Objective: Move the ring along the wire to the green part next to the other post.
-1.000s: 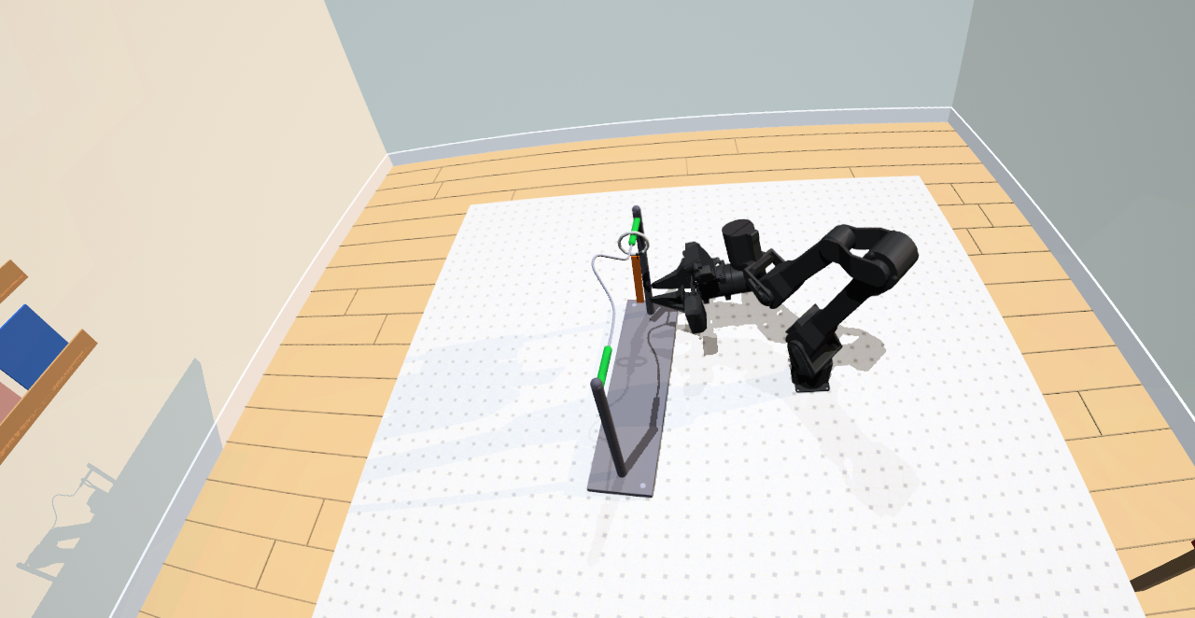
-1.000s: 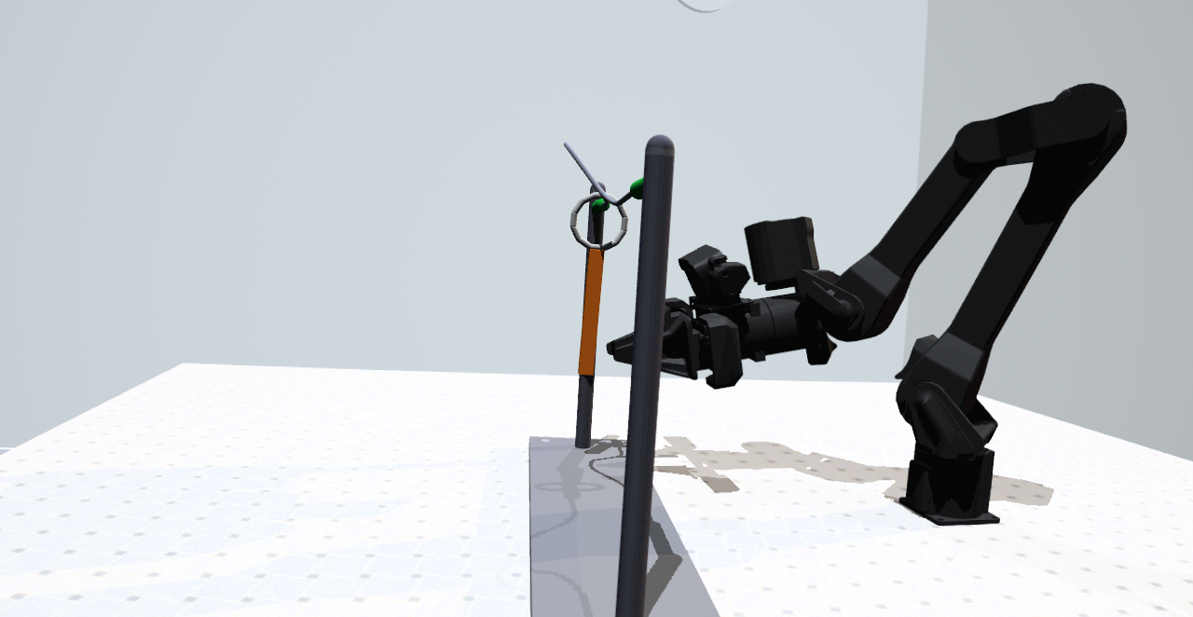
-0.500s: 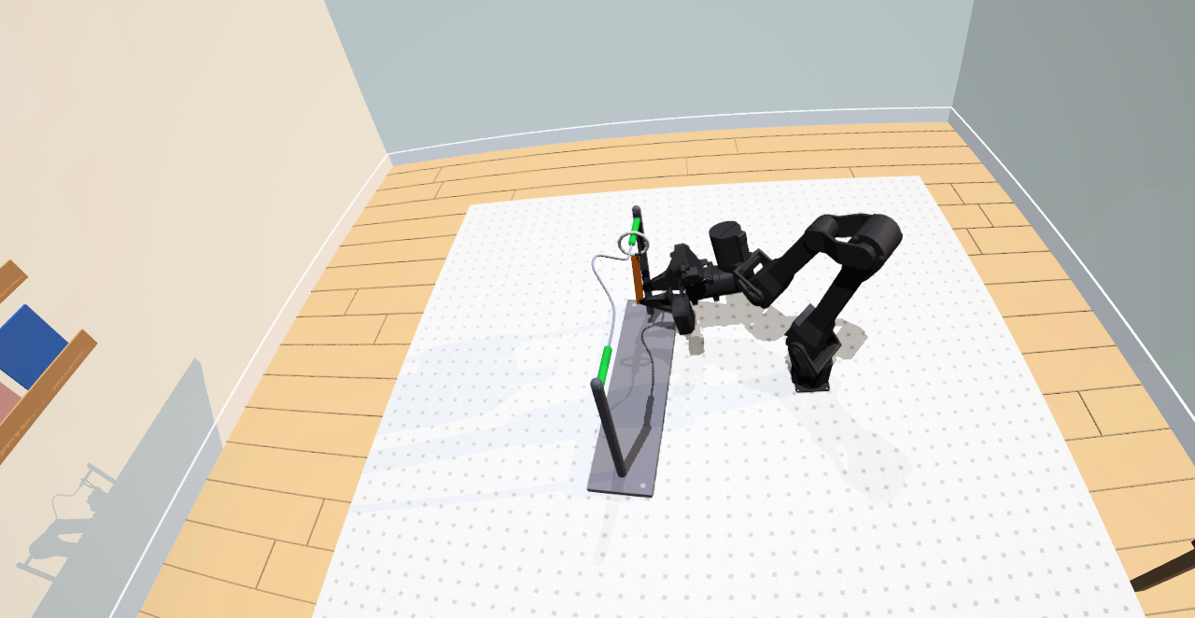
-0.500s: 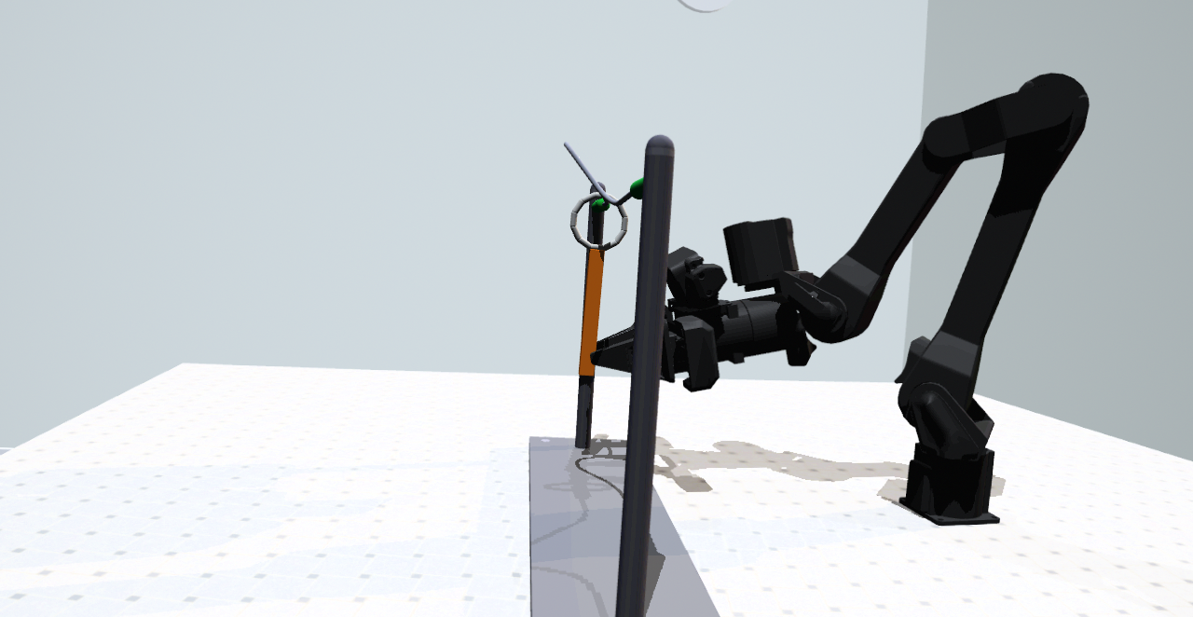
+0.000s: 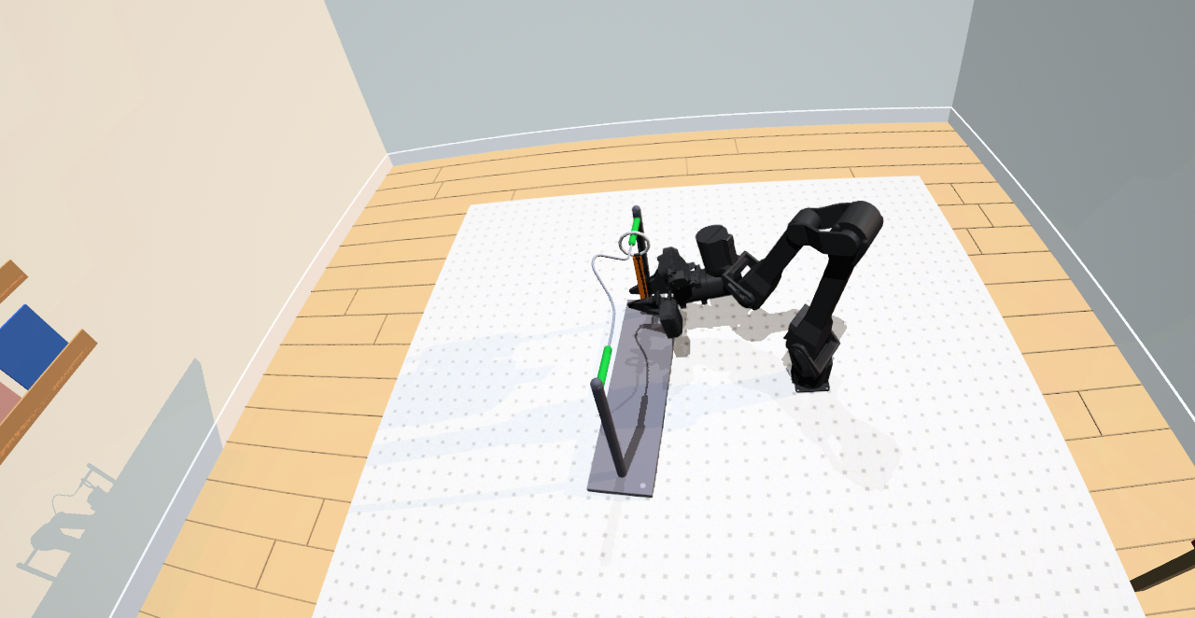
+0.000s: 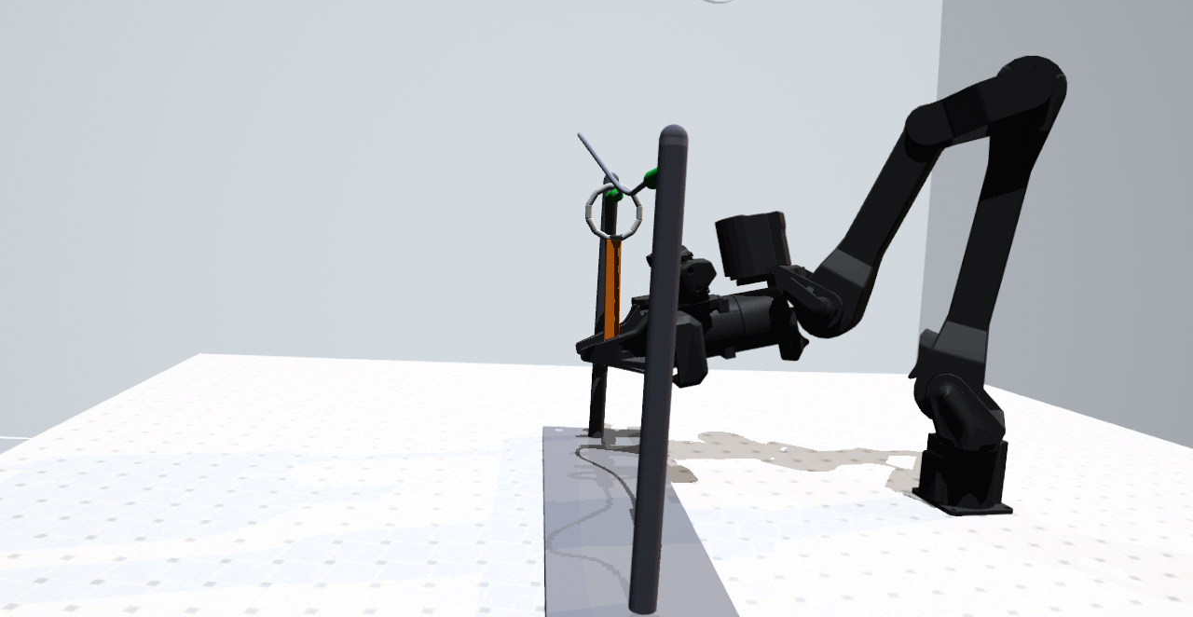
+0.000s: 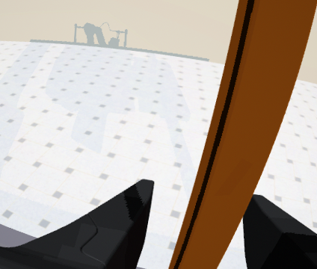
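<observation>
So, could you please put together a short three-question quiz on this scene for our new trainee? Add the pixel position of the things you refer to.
1. True or false: the gripper (image 5: pixel 637 297) (image 6: pixel 581 349) (image 7: pixel 200 199) is shut on the orange handle (image 5: pixel 640 276) (image 6: pixel 612 288) (image 7: pixel 253 108).
2. Multiple choice: in the exterior view, where is the steel-grey ring (image 5: pixel 620 248) (image 6: pixel 588 212) relative to the handle? A) at its lower end, B) at its upper end, C) lying on the base plate (image 5: pixel 622 484) (image 6: pixel 575 580).
3. Fill in the blank: the two thick end sections of the wire (image 5: pixel 613 306) (image 6: pixel 593 156) are coloured ____.

Key: 1. False; 2. B; 3. green.
</observation>
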`<control>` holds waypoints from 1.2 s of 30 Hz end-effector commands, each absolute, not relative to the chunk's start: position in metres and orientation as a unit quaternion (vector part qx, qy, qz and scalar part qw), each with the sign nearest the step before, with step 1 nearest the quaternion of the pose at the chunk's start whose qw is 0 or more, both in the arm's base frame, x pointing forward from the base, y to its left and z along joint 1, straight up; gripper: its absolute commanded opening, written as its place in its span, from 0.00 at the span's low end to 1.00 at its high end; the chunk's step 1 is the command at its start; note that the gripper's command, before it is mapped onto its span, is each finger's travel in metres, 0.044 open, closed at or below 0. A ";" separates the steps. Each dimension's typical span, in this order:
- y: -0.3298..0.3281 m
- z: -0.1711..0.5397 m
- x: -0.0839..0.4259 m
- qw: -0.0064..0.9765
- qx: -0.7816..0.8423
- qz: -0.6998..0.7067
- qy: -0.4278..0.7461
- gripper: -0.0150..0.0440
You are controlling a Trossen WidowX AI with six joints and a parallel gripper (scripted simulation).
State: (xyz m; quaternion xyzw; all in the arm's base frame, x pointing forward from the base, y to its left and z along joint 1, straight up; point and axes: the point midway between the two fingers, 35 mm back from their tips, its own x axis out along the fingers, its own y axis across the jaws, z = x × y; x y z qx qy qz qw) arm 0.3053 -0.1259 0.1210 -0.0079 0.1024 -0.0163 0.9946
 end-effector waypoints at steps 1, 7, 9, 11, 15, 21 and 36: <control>-0.126 0.119 0.312 0.994 -0.005 -0.018 0.104 0.53; -0.126 0.119 0.313 0.994 -0.005 -0.018 0.104 0.53; -0.126 0.119 0.313 0.994 -0.005 -0.018 0.104 0.53; -0.126 0.119 0.313 0.994 -0.005 -0.018 0.104 0.53; -0.126 0.119 0.313 0.994 -0.005 -0.018 0.104 0.53; -0.126 0.119 0.313 0.994 -0.005 -0.018 0.104 0.53; -0.125 0.118 0.313 0.994 -0.007 -0.016 0.104 0.48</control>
